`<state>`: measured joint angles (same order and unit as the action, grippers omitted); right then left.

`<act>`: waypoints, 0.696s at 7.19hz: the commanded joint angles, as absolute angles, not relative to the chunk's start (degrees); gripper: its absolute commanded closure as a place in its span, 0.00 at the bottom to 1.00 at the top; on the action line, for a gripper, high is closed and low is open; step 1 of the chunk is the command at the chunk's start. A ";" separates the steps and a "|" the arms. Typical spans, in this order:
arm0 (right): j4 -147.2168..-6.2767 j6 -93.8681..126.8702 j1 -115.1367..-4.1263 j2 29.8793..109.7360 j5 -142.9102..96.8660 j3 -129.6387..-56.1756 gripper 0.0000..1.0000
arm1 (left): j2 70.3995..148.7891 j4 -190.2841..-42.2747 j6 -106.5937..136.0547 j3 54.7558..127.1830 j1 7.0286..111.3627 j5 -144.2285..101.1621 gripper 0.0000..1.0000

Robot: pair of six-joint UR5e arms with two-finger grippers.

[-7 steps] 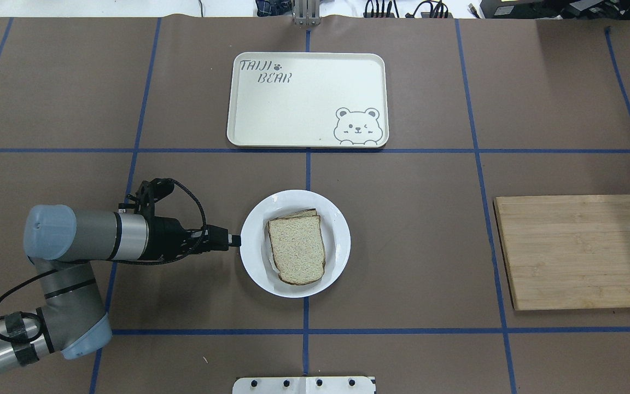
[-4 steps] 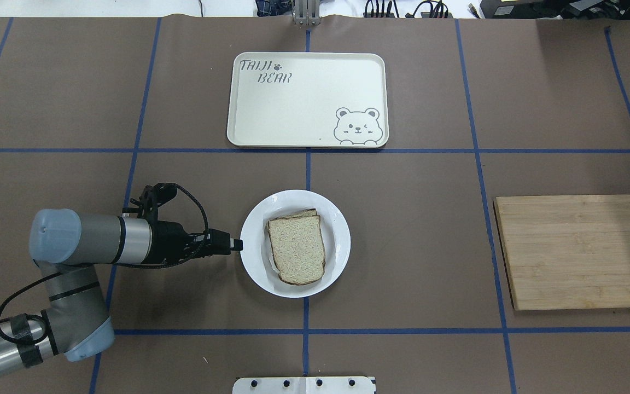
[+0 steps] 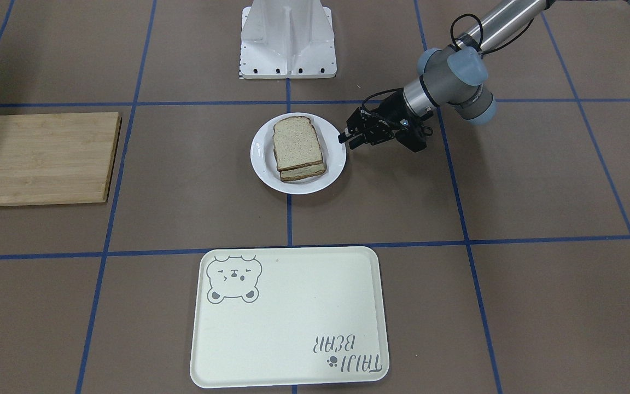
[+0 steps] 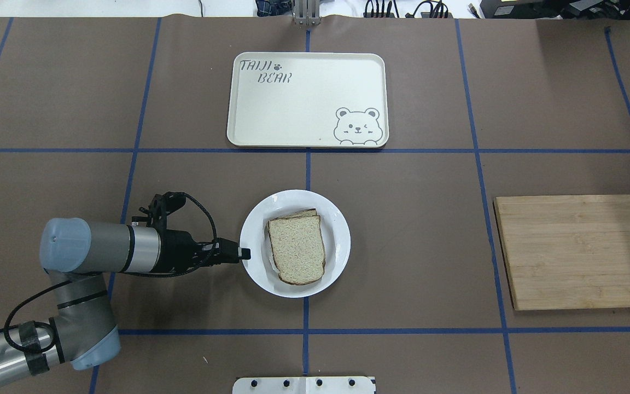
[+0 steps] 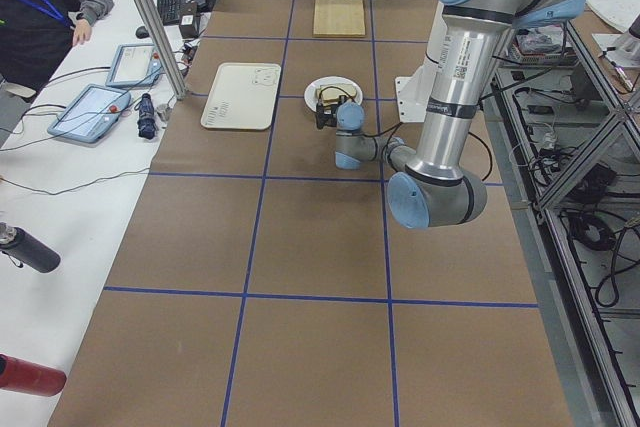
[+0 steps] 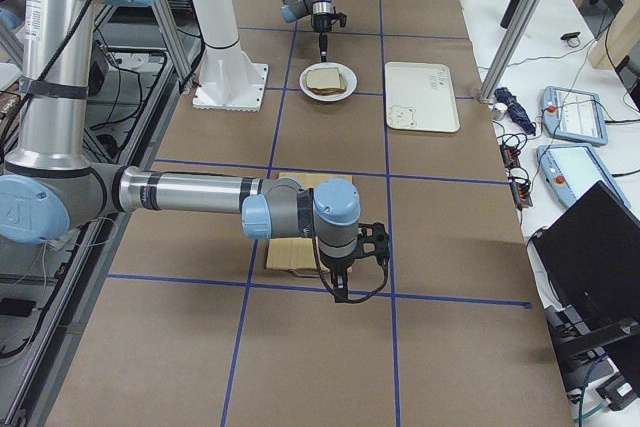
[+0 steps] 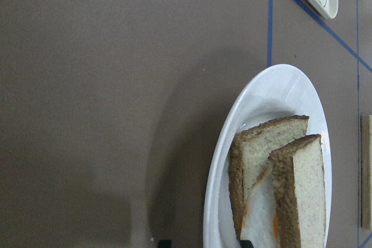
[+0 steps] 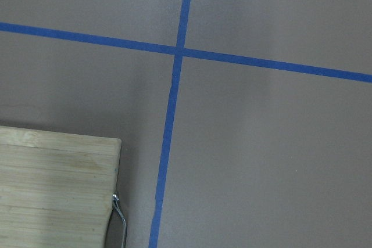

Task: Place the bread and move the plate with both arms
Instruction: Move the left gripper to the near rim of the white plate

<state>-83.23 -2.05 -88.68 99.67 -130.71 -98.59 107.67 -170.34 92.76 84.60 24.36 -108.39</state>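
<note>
The white plate [image 4: 295, 243] sits mid-table. On it the plain bread [image 4: 296, 250] lies on top of a second slice, with fried egg [image 7: 258, 213] showing between them. The plate [image 3: 297, 153] and the bread [image 3: 293, 143] also show in the front view, and the bread [image 7: 305, 196] in the left wrist view. My left gripper [image 4: 244, 253] lies level at the plate's left rim and is partly open and closing. In the left wrist view one fingertip [image 7: 164, 242] is outside the rim and the other is inside it. My right gripper [image 6: 340, 292] shows only in the exterior right view, by the cutting board; I cannot tell its state.
A cream bear tray [image 4: 308, 100] lies beyond the plate. A wooden cutting board [image 4: 577, 251] lies at the right, and its corner [image 8: 55, 190] shows in the right wrist view. The white robot base [image 3: 287, 38] stands at the near edge. Blue tape lines cross the brown table.
My left arm has moved right and slightly toward the robot. Its fingertips went from just short of the plate's left rim to over it. The plate and bread have not moved.
</note>
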 commanded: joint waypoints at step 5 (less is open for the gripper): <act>-83.23 -2.02 -88.68 99.67 -130.61 -98.44 0.00 | 108.80 -170.86 92.90 83.41 22.32 -106.44 0.67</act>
